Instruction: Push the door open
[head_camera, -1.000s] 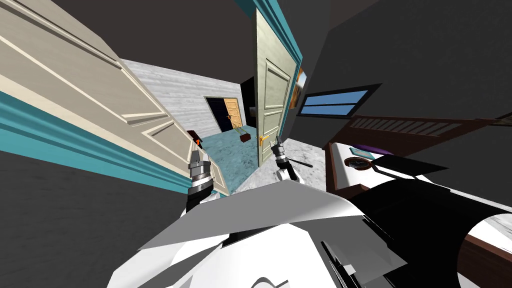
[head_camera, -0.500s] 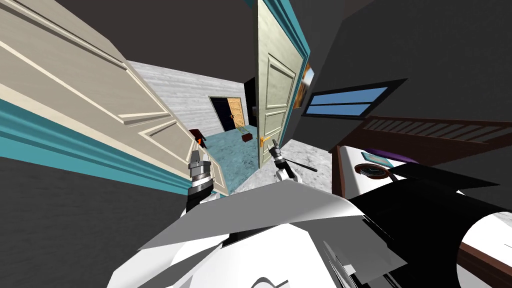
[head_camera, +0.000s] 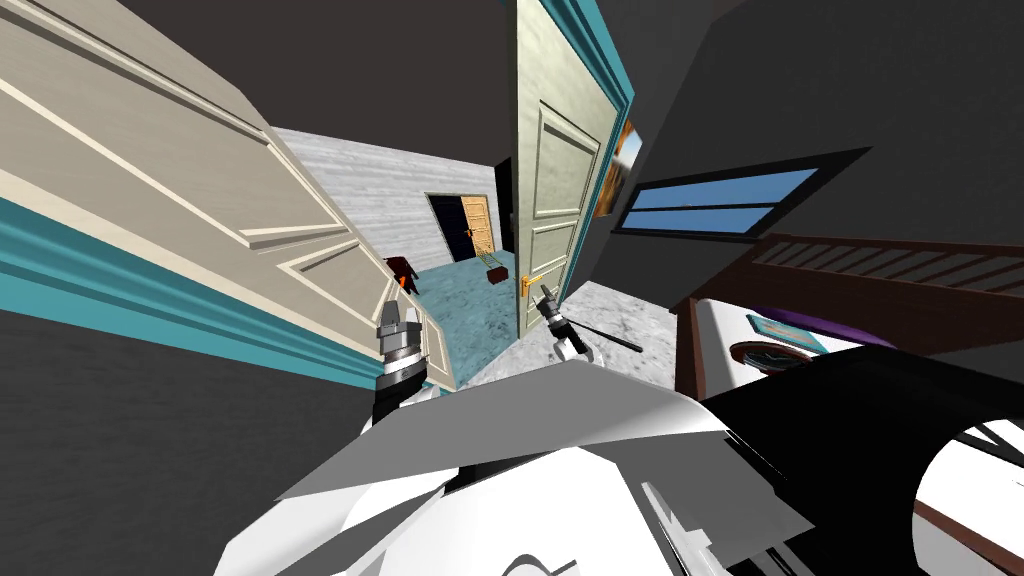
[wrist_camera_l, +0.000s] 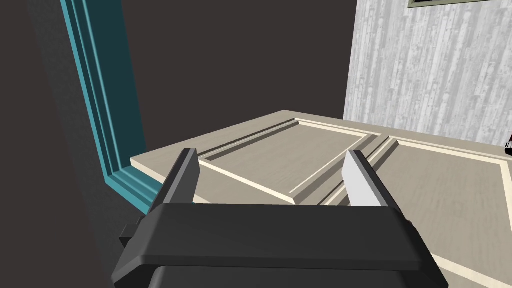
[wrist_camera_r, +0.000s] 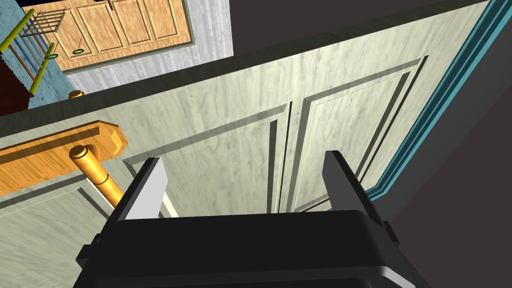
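Observation:
A pale grey-green panelled door leaf (head_camera: 548, 190) stands ajar ahead in a teal frame (head_camera: 600, 60). It carries a golden lever handle (head_camera: 530, 281). My right gripper (head_camera: 546, 297) is open just below and beside that handle. In the right wrist view the door (wrist_camera_r: 225, 130) lies close in front of my open gripper (wrist_camera_r: 245, 185), and the handle (wrist_camera_r: 95, 172) is next to one finger. A second, beige panelled leaf (head_camera: 200, 190) is swung wide at the left. My left gripper (head_camera: 392, 318) is open near its edge, and the left wrist view has this gripper (wrist_camera_l: 272, 175) over the beige panels (wrist_camera_l: 350, 180).
Between the two leaves a blue floor (head_camera: 465, 305) leads to an orange door (head_camera: 478, 224), with a small brown object (head_camera: 495, 272) and a dark red one (head_camera: 402, 270) on it. A dark-framed bed (head_camera: 690, 350) and a window (head_camera: 720, 205) are to the right.
My whole head view has shifted: the bed and window have slid to the right and the grey-green leaf shows slightly wider. Both arms hold nearly the same place before my chest.

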